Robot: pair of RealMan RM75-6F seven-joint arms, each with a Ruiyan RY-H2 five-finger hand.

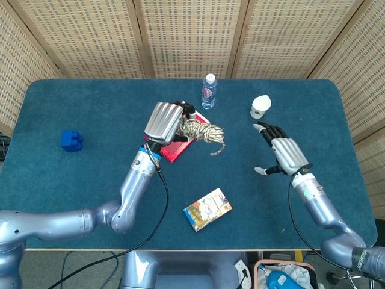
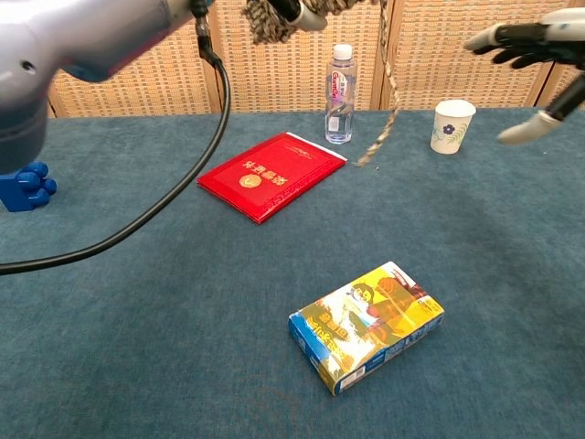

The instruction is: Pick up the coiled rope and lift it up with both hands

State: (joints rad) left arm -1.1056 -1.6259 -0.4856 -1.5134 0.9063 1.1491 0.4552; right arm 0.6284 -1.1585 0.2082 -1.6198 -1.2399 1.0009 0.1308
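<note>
My left hand point(image 1: 163, 122) grips the coiled tan rope point(image 1: 203, 132) and holds it high above the table. In the chest view only the coil's frayed lower edge point(image 2: 268, 18) shows at the top of the frame, and its loose tail point(image 2: 382, 128) dangles free. My right hand point(image 1: 284, 153) is open with fingers spread, well to the right of the rope and touching nothing. In the chest view that right hand point(image 2: 535, 55) sits at the upper right edge.
A red booklet point(image 2: 271, 174) lies below the rope. A water bottle point(image 2: 341, 94) and a paper cup point(image 2: 452, 125) stand at the back. A colourful box point(image 2: 367, 325) lies near the front, and a blue block point(image 2: 22, 186) sits far left.
</note>
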